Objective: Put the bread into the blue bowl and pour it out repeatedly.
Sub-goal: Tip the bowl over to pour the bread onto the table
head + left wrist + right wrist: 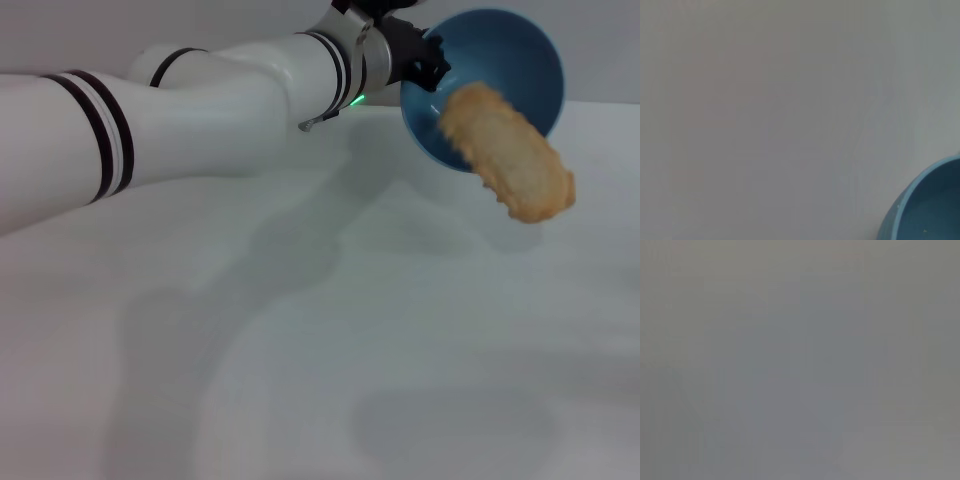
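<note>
White and bare, the desk [330,330] fills the head view from the near edge back to a pale wall, carrying only soft grey shadows of the arm and of what it holds. One left arm [200,110], white with paired black bands, reaches across from the left side toward the far right of the desk, and its dark left claw [425,62] is clamped on the near rim of the blue bowl [500,50], holding it up off the surface. That single bowl is tipped steeply, its open mouth turned toward the camera and downward. One piece of bread [510,155] lies across the lowered lip, its upper end inside the bowl and its lower end hanging out past the rim above the desk, its plain golden-tan underside with the scalloped edge facing the viewer. Nothing stands between the bread and the surface beneath it. A small green light [354,100] glows on the wrist just behind the claw. From the left wrist view, a curved section of the bowl's rim and blue inside shows in one corner against plain white. Only flat grey appears in the right wrist view, and the right arm appears nowhere. No writing or label can be read on any surface.
</note>
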